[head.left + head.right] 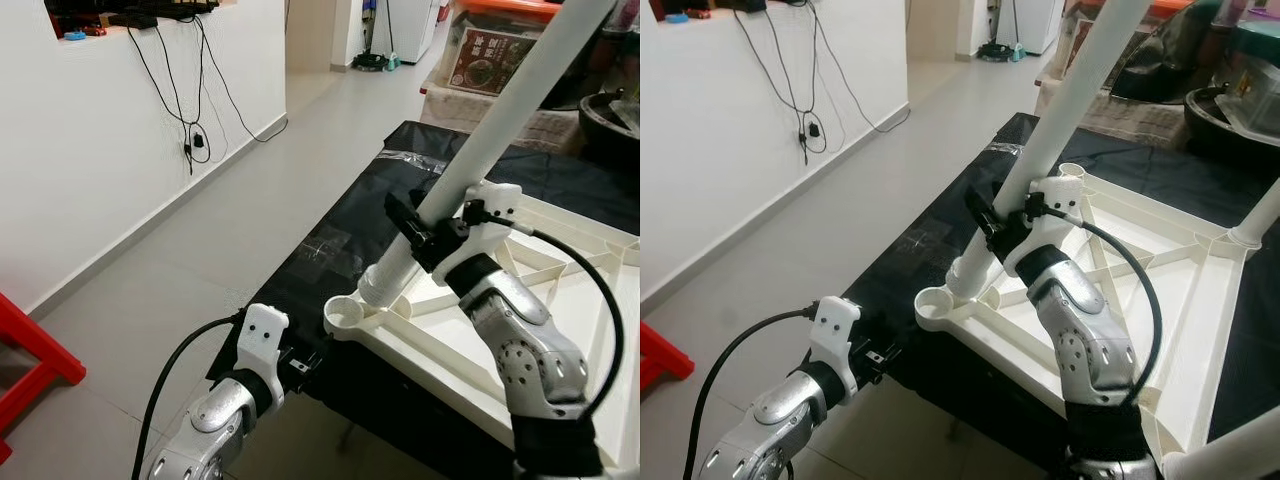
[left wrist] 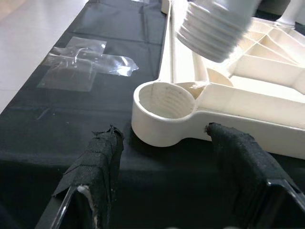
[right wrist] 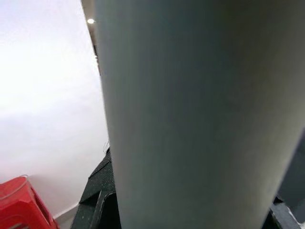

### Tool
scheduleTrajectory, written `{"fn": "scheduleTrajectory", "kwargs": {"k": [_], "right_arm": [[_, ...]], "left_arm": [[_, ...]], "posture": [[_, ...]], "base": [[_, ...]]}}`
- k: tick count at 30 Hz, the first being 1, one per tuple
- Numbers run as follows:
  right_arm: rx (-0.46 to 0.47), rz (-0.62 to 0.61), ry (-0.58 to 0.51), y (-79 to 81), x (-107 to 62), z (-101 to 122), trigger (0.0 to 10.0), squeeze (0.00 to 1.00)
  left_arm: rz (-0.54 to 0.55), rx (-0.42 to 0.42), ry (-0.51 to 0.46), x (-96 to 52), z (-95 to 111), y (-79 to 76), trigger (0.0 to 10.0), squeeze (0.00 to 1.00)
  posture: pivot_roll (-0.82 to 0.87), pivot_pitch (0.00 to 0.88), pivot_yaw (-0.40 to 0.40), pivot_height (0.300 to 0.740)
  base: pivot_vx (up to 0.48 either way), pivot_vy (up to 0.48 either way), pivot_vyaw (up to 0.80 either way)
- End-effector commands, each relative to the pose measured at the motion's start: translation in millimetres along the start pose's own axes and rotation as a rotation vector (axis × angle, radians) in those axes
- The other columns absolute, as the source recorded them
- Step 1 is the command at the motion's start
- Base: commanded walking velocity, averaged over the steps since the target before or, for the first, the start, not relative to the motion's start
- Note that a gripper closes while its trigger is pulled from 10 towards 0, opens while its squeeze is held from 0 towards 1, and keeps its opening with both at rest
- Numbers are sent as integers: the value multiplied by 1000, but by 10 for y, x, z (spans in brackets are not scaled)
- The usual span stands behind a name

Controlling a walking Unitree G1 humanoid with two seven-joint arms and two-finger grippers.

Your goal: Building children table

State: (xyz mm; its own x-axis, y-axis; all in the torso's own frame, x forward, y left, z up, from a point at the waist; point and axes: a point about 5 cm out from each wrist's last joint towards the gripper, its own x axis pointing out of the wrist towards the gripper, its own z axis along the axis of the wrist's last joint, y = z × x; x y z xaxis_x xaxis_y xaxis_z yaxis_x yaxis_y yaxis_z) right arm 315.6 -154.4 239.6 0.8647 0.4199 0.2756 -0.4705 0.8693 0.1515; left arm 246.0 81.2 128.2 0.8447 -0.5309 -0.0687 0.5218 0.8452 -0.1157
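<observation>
Right gripper [image 1: 425,228] clamps the tilted table leg [image 1: 500,115] just above the corner socket [image 2: 163,100] of the tabletop frame [image 1: 1200,330]; left gripper [image 2: 167,162], fingers apart, waits near it.

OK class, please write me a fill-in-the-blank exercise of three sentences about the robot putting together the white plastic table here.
1. The right gripper is shut on the long white ____ leg.
2. The leg's ribbed end hangs just above the round threaded ____ at the corner of the upturned white plastic tabletop.
3. The left gripper is ____, one finger on each side of that corner, over the black cloth.

Missing words: table; socket; open
</observation>
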Motion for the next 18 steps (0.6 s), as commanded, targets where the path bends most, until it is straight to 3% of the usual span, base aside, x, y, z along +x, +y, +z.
{"fn": "scheduleTrajectory", "kwargs": {"k": [1,4,11,18], "right_arm": [[7,40,-17,27,56,27,10000,0],[9,127,3,43,188,71,10000,0],[14,208,27,68,268,103,10000,0],[31,299,69,158,445,21,10000,0]], "left_arm": [[-9,-7,5,-15,-8,-43,10000,0],[-20,-21,-8,-52,61,-94,10000,0],[-29,-35,-14,-112,119,-138,10000,0],[-38,-45,-32,-265,275,-247,10000,0]], "posture": [[135,0,-67,740],[142,17,-74,740],[148,73,-82,740],[158,205,-99,740]], "base": [[0,0,0],[0,0,0],[0,0,0],[0,0,0]]}}
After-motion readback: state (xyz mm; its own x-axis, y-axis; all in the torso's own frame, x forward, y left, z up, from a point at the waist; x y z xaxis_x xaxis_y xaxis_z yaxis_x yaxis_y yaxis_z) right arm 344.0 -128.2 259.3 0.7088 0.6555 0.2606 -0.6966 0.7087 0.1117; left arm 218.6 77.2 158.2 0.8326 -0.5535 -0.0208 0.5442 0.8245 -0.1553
